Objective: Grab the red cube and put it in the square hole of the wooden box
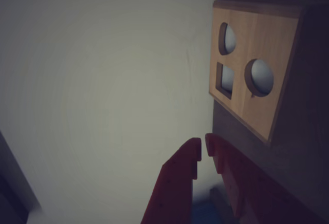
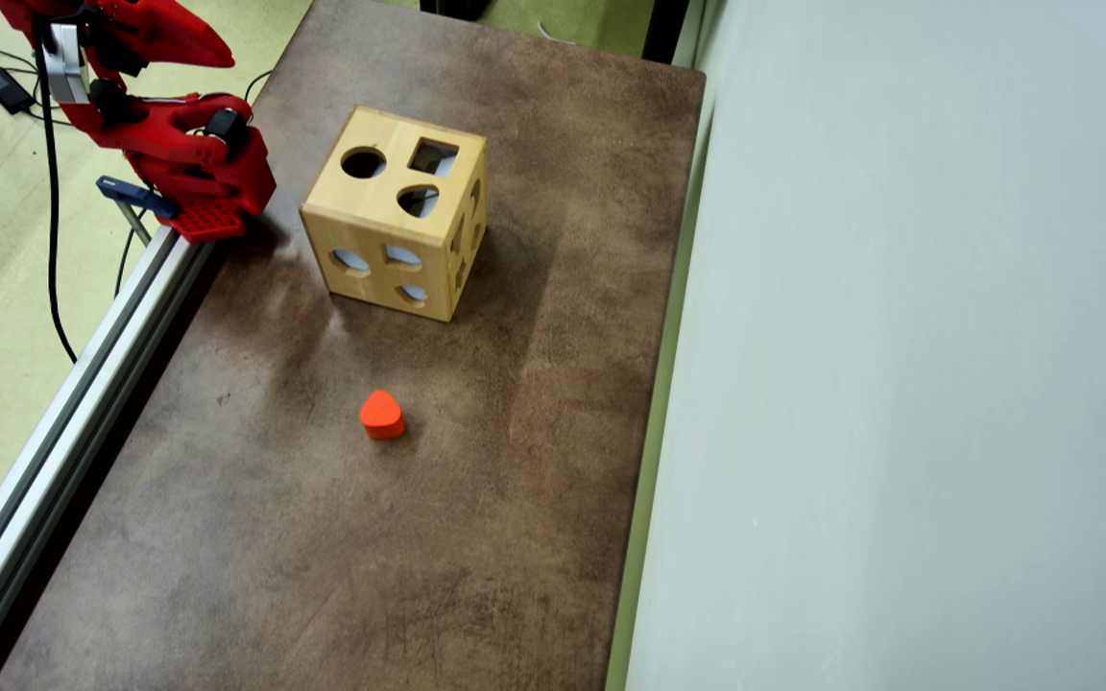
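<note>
arm parked at the table's far-left corner in the overhead view, nothing grasped, task seemingly either not begun or already over.

gripper (image 1: 201,148) closed and empty in the wrist view. wooden box (image 2: 371,206) well apart from it on the brown table (image 2: 534,384), square hole (image 2: 433,156) on top and unobstructed. no red cube visible anywhere; only an orange-red rounded block (image 2: 382,415) near mid-table. next, probably: locate the cube before any reach.

Table (image 2: 515,537) bare in overhead view, open all round | box (image 2: 390,230) stands toward the far end, a little left of centre | orange block (image 2: 381,415) alone mid-table, well apart | wall (image 2: 899,384) closes the right edge
</note>
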Controlling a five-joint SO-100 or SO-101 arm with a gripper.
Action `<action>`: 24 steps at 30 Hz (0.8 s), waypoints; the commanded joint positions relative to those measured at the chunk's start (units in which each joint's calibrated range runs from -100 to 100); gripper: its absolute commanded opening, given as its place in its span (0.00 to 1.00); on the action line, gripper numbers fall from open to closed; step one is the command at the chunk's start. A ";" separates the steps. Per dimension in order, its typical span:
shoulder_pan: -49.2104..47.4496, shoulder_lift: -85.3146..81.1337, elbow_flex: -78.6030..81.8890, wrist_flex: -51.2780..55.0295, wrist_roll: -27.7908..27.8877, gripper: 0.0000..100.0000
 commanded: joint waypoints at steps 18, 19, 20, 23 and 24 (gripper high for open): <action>-0.16 0.09 -0.06 0.73 0.10 0.03; -0.16 0.09 -0.06 0.73 0.10 0.03; -0.16 0.09 -0.06 0.73 0.10 0.03; -0.16 0.09 -0.06 0.73 0.10 0.03; -0.16 0.09 -0.06 0.73 0.10 0.03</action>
